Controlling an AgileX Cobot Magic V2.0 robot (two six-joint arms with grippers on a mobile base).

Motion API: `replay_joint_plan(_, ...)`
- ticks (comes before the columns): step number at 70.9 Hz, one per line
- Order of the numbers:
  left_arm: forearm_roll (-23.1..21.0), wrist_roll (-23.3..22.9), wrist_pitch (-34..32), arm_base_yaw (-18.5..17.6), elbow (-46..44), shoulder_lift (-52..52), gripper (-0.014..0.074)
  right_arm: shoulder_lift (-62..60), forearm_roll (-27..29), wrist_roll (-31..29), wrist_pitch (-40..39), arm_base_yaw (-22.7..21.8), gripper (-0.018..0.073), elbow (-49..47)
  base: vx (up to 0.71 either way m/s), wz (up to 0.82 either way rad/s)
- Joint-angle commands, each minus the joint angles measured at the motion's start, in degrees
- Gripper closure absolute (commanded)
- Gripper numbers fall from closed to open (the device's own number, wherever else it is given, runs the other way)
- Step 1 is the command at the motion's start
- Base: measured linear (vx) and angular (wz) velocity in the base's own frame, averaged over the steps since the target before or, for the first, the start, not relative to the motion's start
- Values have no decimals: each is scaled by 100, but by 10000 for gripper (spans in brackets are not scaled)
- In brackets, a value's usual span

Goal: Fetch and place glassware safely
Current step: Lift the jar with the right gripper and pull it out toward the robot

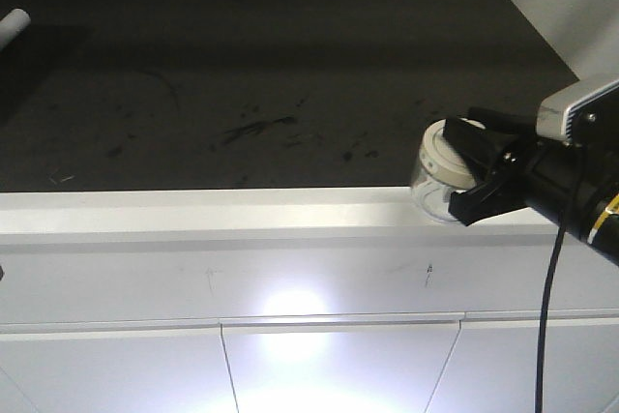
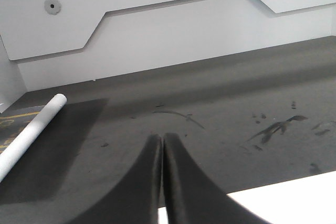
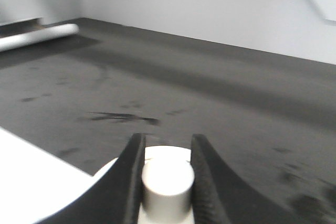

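The glassware is a small clear jar [image 1: 428, 186] with a cream-white lid [image 1: 445, 147], at the front right of the dark surface, over its border with the white ledge. My right gripper [image 1: 466, 163] reaches in from the right and is shut on the lid's central knob. In the right wrist view the knob [image 3: 168, 184] sits pinched between the two black fingers of the right gripper [image 3: 167, 141]. The jar hangs above the surface. My left gripper [image 2: 161, 138] is shut and empty in front of the dark surface.
A white rolled paper tube [image 1: 14, 24] lies at the far left back, also in the left wrist view [image 2: 30, 134] and the right wrist view [image 3: 37, 36]. The scuffed dark surface [image 1: 242, 74] ends at a white front ledge [image 1: 193, 210]. White walls stand behind and at the right.
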Motion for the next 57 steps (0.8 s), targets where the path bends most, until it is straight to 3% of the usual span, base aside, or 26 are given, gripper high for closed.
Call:
replay_joint_plan(1, -34, -46, -453, 2, -155, -22, 603, -218, 145, 9, -372, 424, 563, -165, 0, 0)
replay_joint_plan(27, -34, -46, -453, 2, -155, -22, 603, -223, 145, 9, -271, 2325, 563, -165, 0, 0)
replay_joint_plan(37, -34, -46, -453, 2, -155, -22, 603, -223, 145, 9, -285, 2844, 563, -165, 0, 0)
replay_joint_plan(47, -34, -46, -453, 2, -155, -22, 603, -223, 145, 9, -364, 3118, 563, -165, 0, 0)
replay_joint_plan(57, -34, -46, -453, 2, -155, -22, 603, -223, 145, 9, -447, 3125, 563, -165, 0, 0)
